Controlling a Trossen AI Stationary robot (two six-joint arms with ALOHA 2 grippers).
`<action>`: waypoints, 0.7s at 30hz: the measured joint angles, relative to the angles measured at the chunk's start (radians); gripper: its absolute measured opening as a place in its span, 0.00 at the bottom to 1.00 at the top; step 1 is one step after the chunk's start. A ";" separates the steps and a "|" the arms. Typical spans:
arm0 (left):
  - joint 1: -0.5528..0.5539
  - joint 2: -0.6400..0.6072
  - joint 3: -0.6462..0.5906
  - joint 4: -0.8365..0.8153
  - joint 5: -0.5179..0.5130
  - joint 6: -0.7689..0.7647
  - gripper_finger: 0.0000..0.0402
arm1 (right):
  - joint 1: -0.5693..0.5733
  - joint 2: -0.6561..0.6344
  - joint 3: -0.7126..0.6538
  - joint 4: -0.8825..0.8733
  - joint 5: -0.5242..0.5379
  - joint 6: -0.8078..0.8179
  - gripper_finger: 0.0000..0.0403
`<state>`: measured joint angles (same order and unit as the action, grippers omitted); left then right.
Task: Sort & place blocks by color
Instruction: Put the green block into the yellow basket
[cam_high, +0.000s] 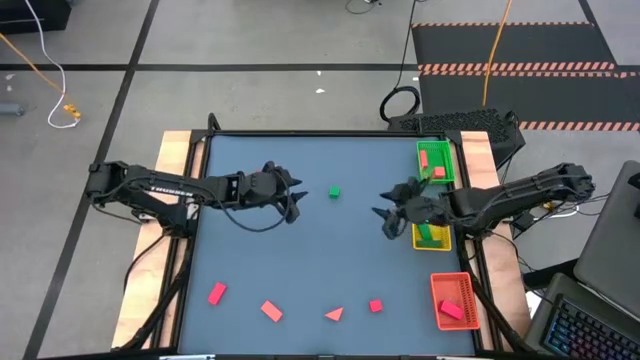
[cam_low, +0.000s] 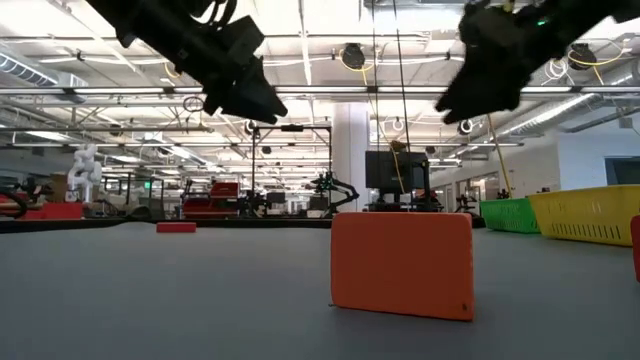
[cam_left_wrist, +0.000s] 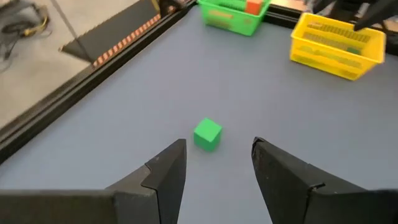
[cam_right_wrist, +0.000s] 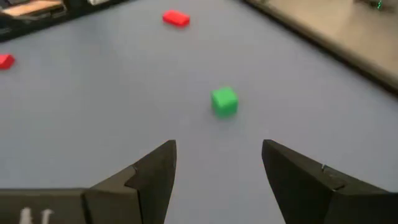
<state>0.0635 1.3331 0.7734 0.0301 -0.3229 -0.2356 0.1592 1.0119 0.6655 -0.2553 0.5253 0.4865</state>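
Note:
A green cube (cam_high: 333, 191) rests on its base on the blue table, mid-table toward the far side. My left gripper (cam_high: 293, 197) hovers just left of it, open; the cube (cam_left_wrist: 207, 134) shows ahead of its fingers. My right gripper (cam_high: 386, 216) hovers to the cube's right, also open, facing the cube (cam_right_wrist: 224, 101). Several red blocks lie near the front edge: (cam_high: 217, 293), (cam_high: 271, 311), a triangle (cam_high: 335, 314) and a small cube (cam_high: 375, 306).
Three trays line the right edge: a green tray (cam_high: 446, 160) at the far end with red pieces in it, a yellow tray (cam_high: 416, 236) holding a green piece, and a red tray (cam_high: 441, 288) holding a red block. One red block (cam_low: 402, 265) stands close to the low camera.

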 joint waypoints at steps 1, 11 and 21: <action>0.006 0.000 0.000 -0.004 0.000 -0.012 0.46 | -0.017 0.019 0.000 0.042 -0.003 -0.035 0.58; 0.017 0.000 0.000 -0.013 0.000 -0.007 0.46 | -0.200 0.311 0.000 0.425 -0.213 -0.208 0.58; 0.017 0.000 0.000 -0.028 0.003 0.024 0.46 | -0.320 0.508 0.000 0.660 -0.343 -0.408 0.58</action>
<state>0.0803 1.3331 0.7734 0.0023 -0.3196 -0.2119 -0.1607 1.5194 0.6659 0.4051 0.1827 0.0784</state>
